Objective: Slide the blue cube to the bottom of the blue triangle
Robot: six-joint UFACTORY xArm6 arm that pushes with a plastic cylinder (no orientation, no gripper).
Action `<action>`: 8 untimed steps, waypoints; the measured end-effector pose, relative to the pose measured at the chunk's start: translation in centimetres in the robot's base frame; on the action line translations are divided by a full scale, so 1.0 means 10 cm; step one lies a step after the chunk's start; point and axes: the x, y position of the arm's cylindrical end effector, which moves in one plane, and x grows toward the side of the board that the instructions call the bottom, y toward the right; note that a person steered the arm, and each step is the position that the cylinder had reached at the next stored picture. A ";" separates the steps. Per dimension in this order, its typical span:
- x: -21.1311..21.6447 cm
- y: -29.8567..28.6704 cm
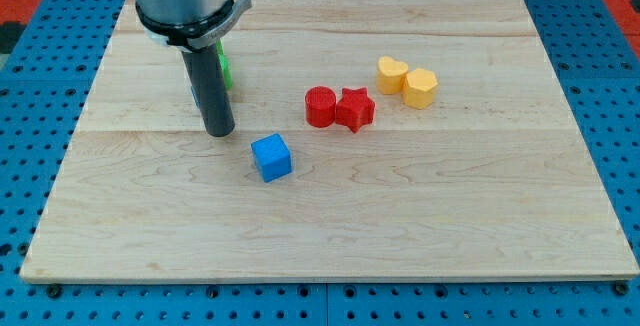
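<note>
The blue cube [271,157] sits on the wooden board [420,216], left of centre. My tip [219,131] rests on the board just up and to the left of the cube, a short gap apart from it. A sliver of blue [193,94] shows at the rod's left side; it may be the blue triangle, mostly hidden behind the rod. A green block [226,69] peeks out at the rod's right side, also mostly hidden.
A red cylinder [320,106] and a red star [355,109] touch each other at the board's centre. Two yellow blocks, one heart-shaped [391,73] and one [421,88] next to it, lie up and to the right. A blue pegboard surrounds the board.
</note>
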 end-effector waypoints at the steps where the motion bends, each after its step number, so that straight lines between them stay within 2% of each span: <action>1: -0.07 0.27; 2: -0.24 0.26; 3: -0.29 -0.08; 4: -0.16 0.41; 5: 0.14 1.16; 6: 0.81 1.11; 7: 0.70 0.73; 8: 0.38 0.45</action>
